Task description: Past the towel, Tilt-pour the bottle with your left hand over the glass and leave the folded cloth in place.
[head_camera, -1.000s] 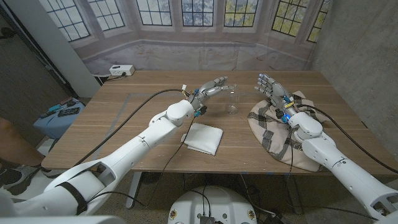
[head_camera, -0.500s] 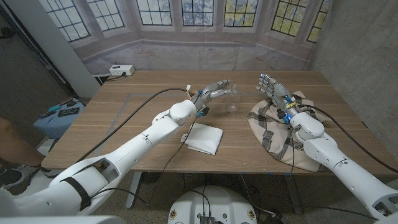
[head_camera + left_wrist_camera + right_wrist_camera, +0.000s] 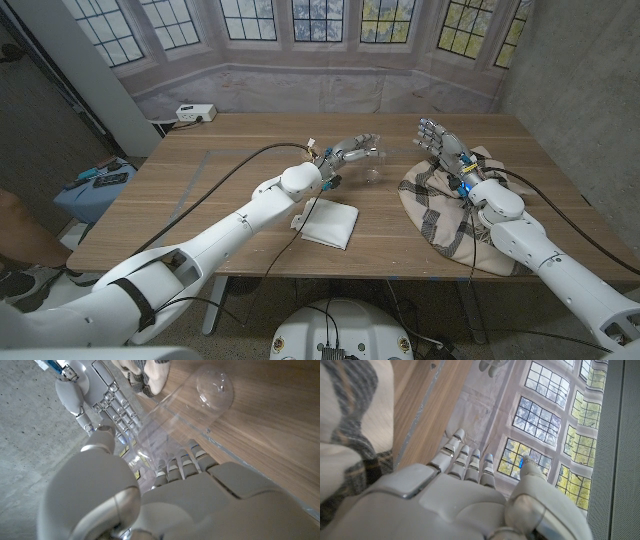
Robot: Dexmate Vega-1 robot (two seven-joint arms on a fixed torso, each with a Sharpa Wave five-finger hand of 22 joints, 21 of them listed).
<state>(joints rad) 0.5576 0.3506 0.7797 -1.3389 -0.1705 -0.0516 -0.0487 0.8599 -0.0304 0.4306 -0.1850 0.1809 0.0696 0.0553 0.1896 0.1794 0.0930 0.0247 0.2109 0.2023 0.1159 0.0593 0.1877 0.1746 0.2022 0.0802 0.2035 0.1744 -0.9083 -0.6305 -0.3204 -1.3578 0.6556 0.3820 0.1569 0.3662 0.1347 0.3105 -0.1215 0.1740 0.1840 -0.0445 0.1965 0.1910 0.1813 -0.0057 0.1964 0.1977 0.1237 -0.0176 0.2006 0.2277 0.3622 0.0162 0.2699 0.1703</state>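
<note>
The left hand (image 3: 352,152) was open above the table (image 3: 210,190) and held nothing, its fingers extended close to the clear glass. In the left wrist view the glass showed just past the open fingers (image 3: 187,462) of that hand (image 3: 165,495), its far end on the wood. The glass (image 3: 373,174) stood on the table just below and beside the open hand, though whether the two touched could not be told. Nearer the robot than the glass, the folded white cloth (image 3: 329,221) lay flat on the table beneath the left forearm. To the right of the glass, well apart from it, the checked towel (image 3: 440,215) was spread in a rumpled heap toward the table's right edge. The right hand (image 3: 441,141) stood over the far part of the towel with its fingers apart and upright, holding nothing; the right wrist view showed its fingers (image 3: 465,462) extended, the towel (image 3: 350,445) beside it.
</note>
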